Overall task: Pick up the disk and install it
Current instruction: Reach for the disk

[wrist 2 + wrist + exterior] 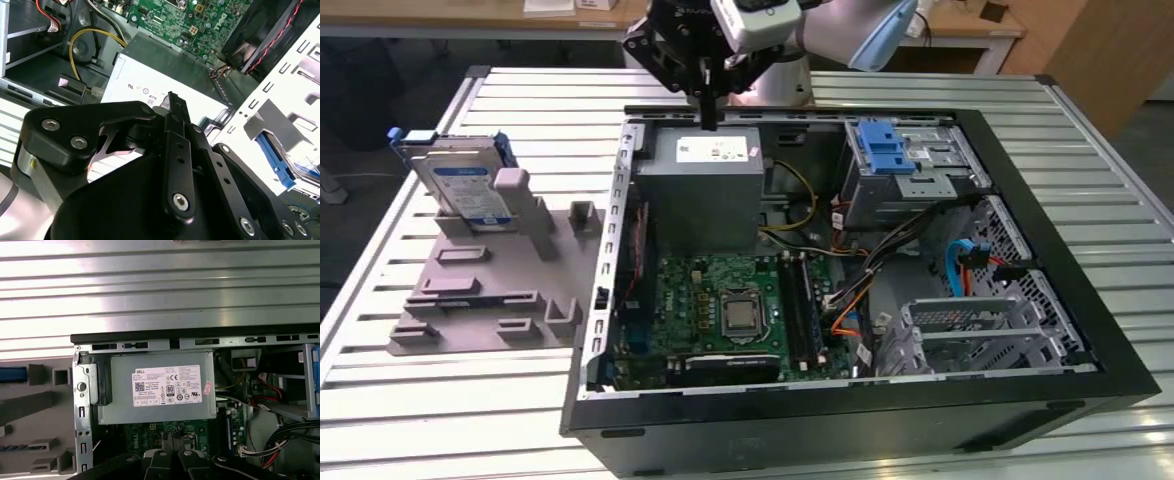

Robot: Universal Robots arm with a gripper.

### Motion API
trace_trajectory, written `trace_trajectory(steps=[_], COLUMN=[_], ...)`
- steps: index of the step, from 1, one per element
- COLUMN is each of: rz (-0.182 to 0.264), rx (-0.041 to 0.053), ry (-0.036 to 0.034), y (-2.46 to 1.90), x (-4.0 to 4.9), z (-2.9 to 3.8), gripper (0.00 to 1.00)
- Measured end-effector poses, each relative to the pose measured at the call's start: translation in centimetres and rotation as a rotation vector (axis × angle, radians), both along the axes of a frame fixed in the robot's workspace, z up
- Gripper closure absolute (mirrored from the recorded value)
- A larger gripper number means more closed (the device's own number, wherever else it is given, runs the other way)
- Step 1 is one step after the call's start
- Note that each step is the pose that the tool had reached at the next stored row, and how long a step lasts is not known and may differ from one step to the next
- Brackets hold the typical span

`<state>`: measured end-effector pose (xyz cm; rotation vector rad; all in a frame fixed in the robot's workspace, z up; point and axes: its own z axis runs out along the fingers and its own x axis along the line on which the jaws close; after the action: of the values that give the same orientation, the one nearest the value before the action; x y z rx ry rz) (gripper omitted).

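End effector [707, 120], closed on nothing, hovered above grey box [707, 195] | disk [467, 190] stood well apart from it | risk: descent could hit box

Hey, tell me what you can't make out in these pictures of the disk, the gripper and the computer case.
1. Exterior view: the lower part of the disk, hidden behind a post of the grey holder.
2. Exterior view: the inside of the drive cage, hidden by its own metal top.
3. Second wrist view: part of the sticker on the grey box, hidden by the gripper.
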<state>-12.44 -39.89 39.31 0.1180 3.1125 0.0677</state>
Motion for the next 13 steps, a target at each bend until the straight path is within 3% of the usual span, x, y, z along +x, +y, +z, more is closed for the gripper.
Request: trace_trajectory(steps=[13], rz=[0.000], rx=[0.0000], ry=[0.0000], y=[0.00], x=[-0.48], z=[-0.04], gripper=[0.89])
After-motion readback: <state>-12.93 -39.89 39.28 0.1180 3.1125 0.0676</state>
